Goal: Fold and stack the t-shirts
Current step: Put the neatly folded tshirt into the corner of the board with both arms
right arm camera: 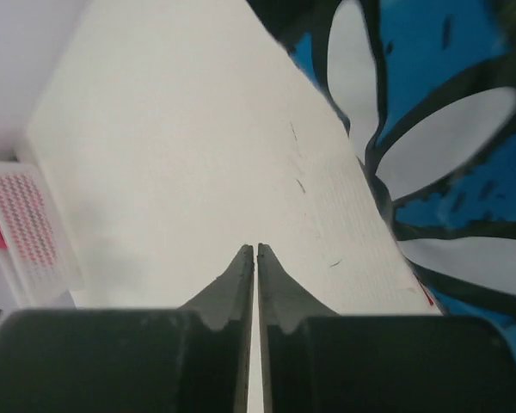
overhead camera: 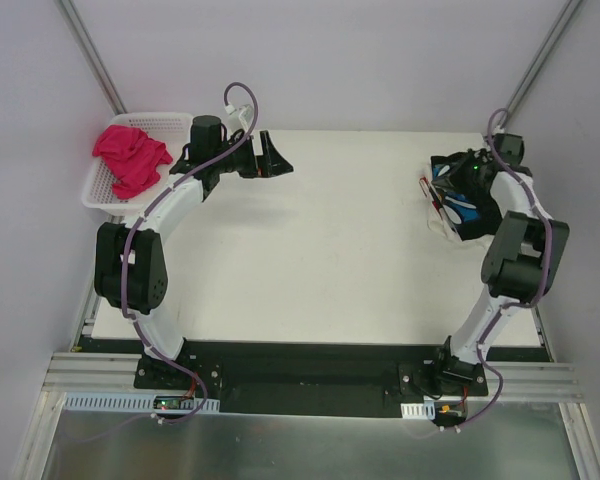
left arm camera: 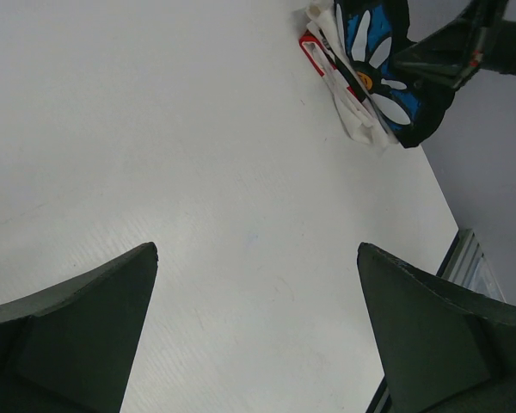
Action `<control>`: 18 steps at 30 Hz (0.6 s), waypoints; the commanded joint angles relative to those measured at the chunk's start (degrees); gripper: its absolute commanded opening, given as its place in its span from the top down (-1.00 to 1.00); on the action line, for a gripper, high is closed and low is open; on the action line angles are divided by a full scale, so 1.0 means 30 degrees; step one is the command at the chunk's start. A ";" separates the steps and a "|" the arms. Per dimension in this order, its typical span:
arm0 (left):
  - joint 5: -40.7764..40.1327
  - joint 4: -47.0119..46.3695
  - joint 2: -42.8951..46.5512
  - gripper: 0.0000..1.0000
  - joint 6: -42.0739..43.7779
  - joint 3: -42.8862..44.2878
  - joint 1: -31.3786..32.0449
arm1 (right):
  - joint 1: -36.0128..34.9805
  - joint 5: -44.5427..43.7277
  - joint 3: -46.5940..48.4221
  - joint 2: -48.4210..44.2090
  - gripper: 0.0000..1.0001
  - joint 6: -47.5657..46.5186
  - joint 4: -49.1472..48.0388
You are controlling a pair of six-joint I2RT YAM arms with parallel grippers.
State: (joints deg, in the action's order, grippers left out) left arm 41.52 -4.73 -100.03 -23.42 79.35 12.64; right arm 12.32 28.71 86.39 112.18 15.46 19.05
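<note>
A black t-shirt with a white daisy on a blue patch (overhead camera: 465,205) lies on top of folded cream-white t-shirts (overhead camera: 438,226) at the table's right edge. My right gripper (overhead camera: 442,170) hovers over that stack's left side; in the right wrist view it (right arm camera: 256,248) is shut and empty, with the daisy shirt (right arm camera: 447,129) to its right. A bright pink t-shirt (overhead camera: 130,155) lies crumpled in the white basket (overhead camera: 170,122). My left gripper (overhead camera: 270,160) is open and empty above the table's back left; its view (left arm camera: 256,248) shows the stack (left arm camera: 378,77) far off.
The basket stands off the table's back left corner and also shows in the right wrist view (right arm camera: 34,232). The white table (overhead camera: 330,250) is walled by white panels at back and sides. The right arm (left arm camera: 464,43) reaches over the stack.
</note>
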 commanded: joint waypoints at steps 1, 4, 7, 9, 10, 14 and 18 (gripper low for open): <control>0.0516 -0.1118 0.1029 -0.98 -0.0162 -0.0171 -0.0113 | 0.2044 0.0536 0.0059 -0.2649 0.98 -0.0029 -0.1018; 0.0487 -0.1118 0.0941 -0.98 -0.0162 -0.0084 -0.0113 | 0.3245 0.0512 0.0879 -0.2123 0.99 -0.0145 -0.0379; 0.0487 -0.1118 0.0853 -0.98 -0.0133 -0.0083 -0.0113 | 0.4359 0.0159 0.0502 -0.2120 0.98 -0.0320 -0.0372; 0.0429 -0.1118 0.0882 -0.98 -0.0104 -0.0112 -0.0113 | 0.5062 0.0156 -0.0168 -0.2120 0.98 -0.0409 -0.0606; 0.0428 -0.1118 0.0853 -0.98 -0.0104 -0.0113 -0.0113 | 0.5267 0.0128 -0.0376 -0.2062 0.98 -0.0379 -0.0984; 0.0487 -0.1118 0.0648 -0.98 -0.0133 -0.0025 -0.0113 | 0.6058 -0.0018 -0.1489 -0.2003 0.98 -0.0321 -0.1427; 0.0546 -0.1118 0.0618 -0.98 -0.0191 -0.0112 -0.0113 | 0.6616 -0.0806 -0.4121 -0.2879 0.98 0.0527 -0.2829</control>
State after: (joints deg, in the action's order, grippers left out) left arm 41.58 -5.41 -99.94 -23.55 78.98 12.64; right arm 30.81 28.53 79.72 106.13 15.59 14.85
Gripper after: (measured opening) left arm 0.992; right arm 0.012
